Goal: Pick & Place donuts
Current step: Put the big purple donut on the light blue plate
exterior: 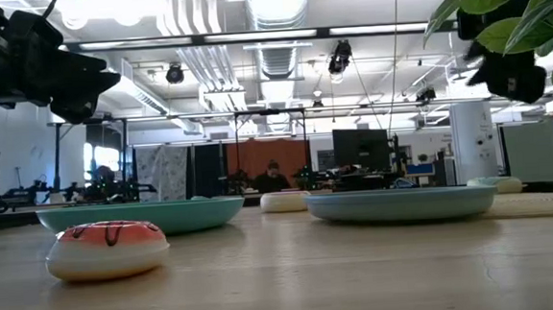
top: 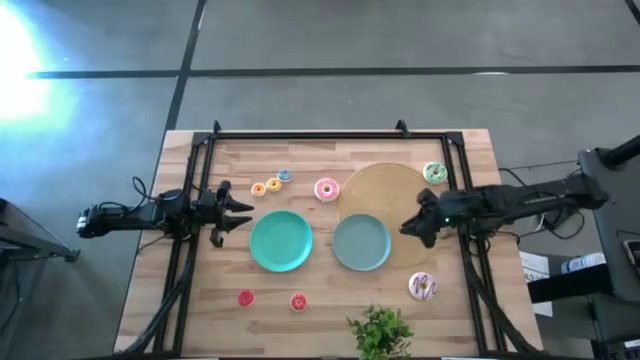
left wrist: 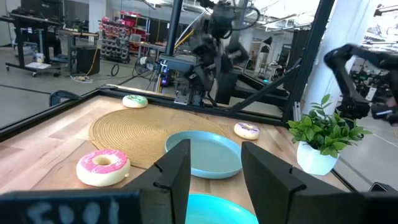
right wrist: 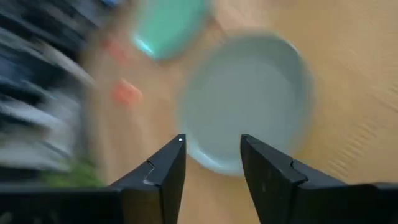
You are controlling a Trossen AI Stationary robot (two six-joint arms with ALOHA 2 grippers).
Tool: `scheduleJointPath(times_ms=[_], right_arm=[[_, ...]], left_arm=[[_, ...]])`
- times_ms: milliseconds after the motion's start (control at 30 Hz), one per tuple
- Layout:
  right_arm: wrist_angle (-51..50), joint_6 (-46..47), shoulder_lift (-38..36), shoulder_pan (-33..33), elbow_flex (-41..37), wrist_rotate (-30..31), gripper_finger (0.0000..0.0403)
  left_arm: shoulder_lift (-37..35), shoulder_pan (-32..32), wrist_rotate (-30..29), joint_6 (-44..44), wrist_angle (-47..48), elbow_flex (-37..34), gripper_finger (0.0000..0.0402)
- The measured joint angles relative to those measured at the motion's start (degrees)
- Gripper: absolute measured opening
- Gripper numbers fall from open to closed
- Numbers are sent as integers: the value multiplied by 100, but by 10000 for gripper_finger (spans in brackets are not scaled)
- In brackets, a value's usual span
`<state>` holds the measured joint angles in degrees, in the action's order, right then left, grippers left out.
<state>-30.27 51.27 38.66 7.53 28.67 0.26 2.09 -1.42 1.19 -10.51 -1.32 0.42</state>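
The pink donut point(top: 326, 189) lies beside the tan disc point(top: 385, 200), and the green donut point(top: 434, 173) sits at the disc's far right. The white donut point(top: 423, 286) lies near the right front. Tiny orange point(top: 258, 189), yellow point(top: 273, 184) and bluish point(top: 284, 176) donuts sit far of the teal plate point(top: 281, 241). Two tiny red ones point(top: 246, 297) point(top: 298, 301) lie near the front edge. My left gripper point(top: 247, 214) point(left wrist: 214, 152) hovers open, left of the teal plate. My right gripper point(top: 404, 228) point(right wrist: 211, 140) is open above the grey-blue plate's point(top: 361, 243) right rim.
A potted plant point(top: 380, 332) stands at the near edge, between the red donuts and the white one. A black frame point(top: 330, 135) runs along the table's far and side edges. Bare wood shows at the near left.
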Motion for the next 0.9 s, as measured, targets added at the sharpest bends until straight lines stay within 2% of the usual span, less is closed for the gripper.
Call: scheduleJointPath(times_ms=[133,367,533,767,900], right_arm=[[-1527,-525,1165,140,863,-226,171],[-2675,-1355,2499,729,1440,-764,234],[-2659,-1901,2873,1424,1390,-965,264],[-2240,-2125,2979,2569,1177,-111,261],[-1681,-1948,3073,2858,1042,77,251]], left_arm=[[0,-2,0,0,0,-2,117],[0,-1,0,-2,2,-1,117],[0,-1,0,0,2,0,117],[0,0,2,0,2,-2,117],[-2,-1,2,0,3,-1,117]])
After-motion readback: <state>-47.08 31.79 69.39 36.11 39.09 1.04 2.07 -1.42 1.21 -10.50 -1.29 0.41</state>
